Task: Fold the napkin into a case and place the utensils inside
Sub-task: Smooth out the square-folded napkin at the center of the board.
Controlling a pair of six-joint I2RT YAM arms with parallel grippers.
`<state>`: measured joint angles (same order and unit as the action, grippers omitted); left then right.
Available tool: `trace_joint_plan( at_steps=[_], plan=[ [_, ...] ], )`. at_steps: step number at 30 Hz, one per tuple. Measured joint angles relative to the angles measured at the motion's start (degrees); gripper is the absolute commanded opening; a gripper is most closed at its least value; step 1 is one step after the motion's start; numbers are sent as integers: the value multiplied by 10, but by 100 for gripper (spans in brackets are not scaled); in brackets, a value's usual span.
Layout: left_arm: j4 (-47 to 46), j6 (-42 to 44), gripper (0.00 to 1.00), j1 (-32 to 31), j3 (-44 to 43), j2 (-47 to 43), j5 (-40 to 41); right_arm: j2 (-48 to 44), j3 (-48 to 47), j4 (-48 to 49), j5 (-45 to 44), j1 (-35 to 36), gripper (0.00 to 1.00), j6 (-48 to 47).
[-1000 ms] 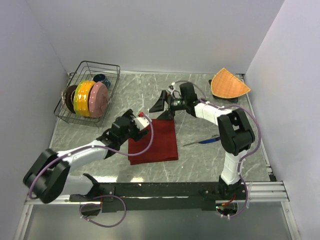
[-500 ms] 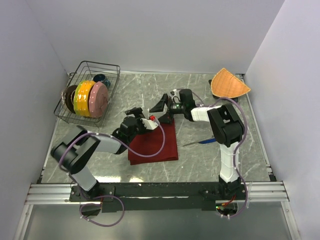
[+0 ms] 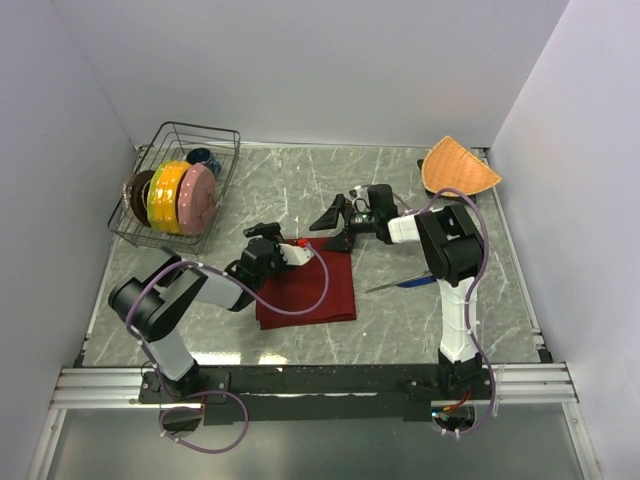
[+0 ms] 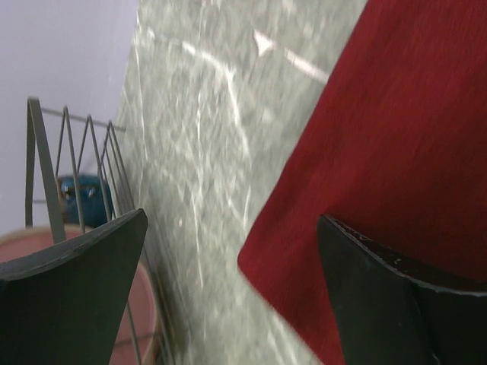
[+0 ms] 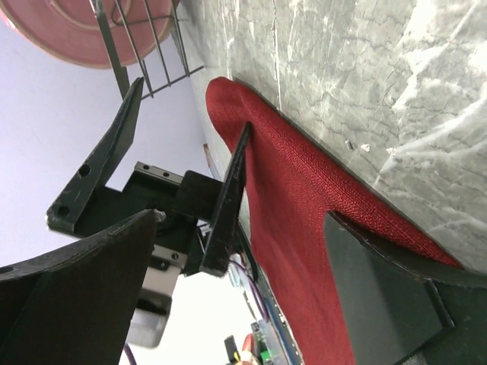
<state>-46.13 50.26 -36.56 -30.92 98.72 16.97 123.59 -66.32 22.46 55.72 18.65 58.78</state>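
The dark red napkin [image 3: 306, 287] lies flat on the table. My left gripper [image 3: 275, 237] is open and low at its far left corner, which sits between the wide jaws [image 4: 232, 281]; one finger [image 4: 403, 304] hangs over the cloth [image 4: 396, 144]. My right gripper [image 3: 336, 226] is open at the napkin's far edge, facing the left one. In the right wrist view the cloth [image 5: 304, 228] runs between its jaws [image 5: 236, 293], with one finger [image 5: 388, 296] over it. A silver fork [image 3: 383, 288] and a blue knife [image 3: 416, 281] lie together to the napkin's right.
A wire rack [image 3: 222, 136] holding coloured plates [image 3: 180, 195] stands at the far left, close to the left gripper; its wires [image 4: 46, 160] and a blue cup [image 4: 80, 196] show there. An orange woven mat [image 3: 455, 168] sits at the far right corner.
The left arm has folded back, elbow drawn toward its base, the gripper staying by the napkin's far left corner. The right gripper came down to the napkin's far edge. Both stayed open.
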Motion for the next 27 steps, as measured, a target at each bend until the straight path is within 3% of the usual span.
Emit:
trace_joint_plan(
  at_steps=[7, 12, 17, 21, 27],
  plan=[
    [42, -12, 99, 8, 12, -30, 1, -24, -5, -66, 7, -3, 100, -54],
    [48, -21, 99, 7, 12, -33, 6, -170, 77, -157, 13, 3, 100, -96],
    [53, -33, 99, 4, 13, -39, 9, -327, 191, -188, 25, 26, 100, -109],
    [55, -38, 99, 0, 17, -43, 10, -325, 256, -187, 25, 52, 100, -99],
    [56, -45, 99, -1, 17, -43, 14, -269, 262, -174, 26, 73, 100, -90]
  ],
)
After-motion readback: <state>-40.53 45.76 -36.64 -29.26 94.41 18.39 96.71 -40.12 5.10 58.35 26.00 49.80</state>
